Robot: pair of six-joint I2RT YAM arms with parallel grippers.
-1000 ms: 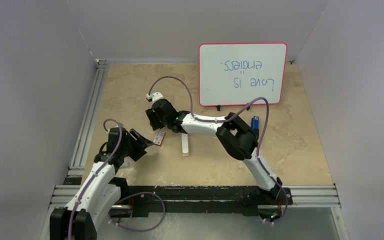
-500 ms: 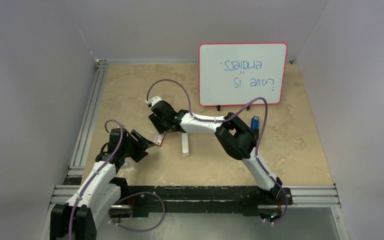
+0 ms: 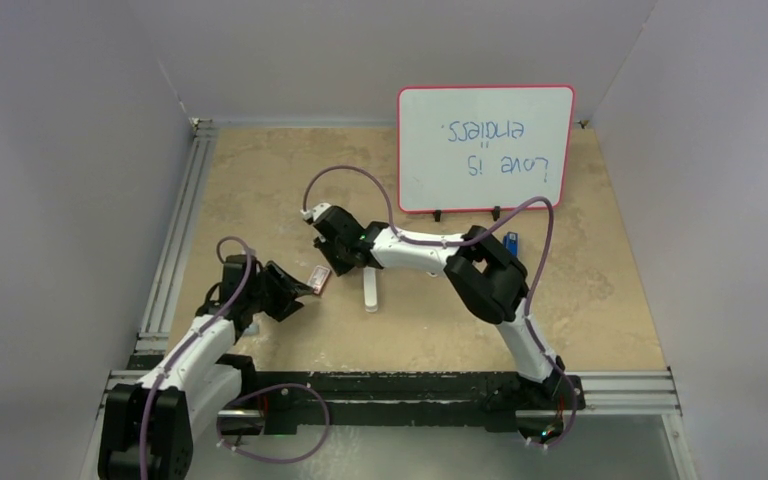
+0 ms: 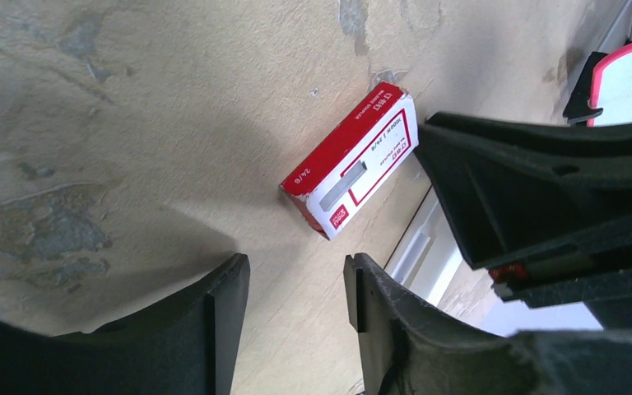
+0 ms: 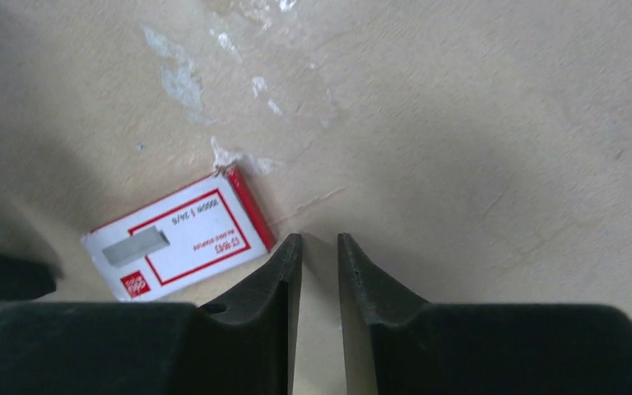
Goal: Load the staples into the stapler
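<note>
Your right gripper (image 5: 319, 257) has shifted a little toward the near edge and dropped in just beside the little red-and-white box (image 4: 350, 173). Your left gripper (image 4: 296, 300) has edged nearer from the near left corner. The box lies flat, left of the middle and toward the near edge, with a gripper on either side of it and neither touching it.

The right gripper's fingers are almost pressed together, with only a slit between them and nothing in it. The left one's are spread and empty.

I'd say you've hardly begun. No loose staples show anywhere, and they are probably inside that box. The stapler (image 3: 510, 243) sits well apart, right of the middle, in front of the whiteboard (image 3: 485, 148) and half hidden behind your right elbow. Getting staples out, opening the stapler and loading it all remain.
</note>
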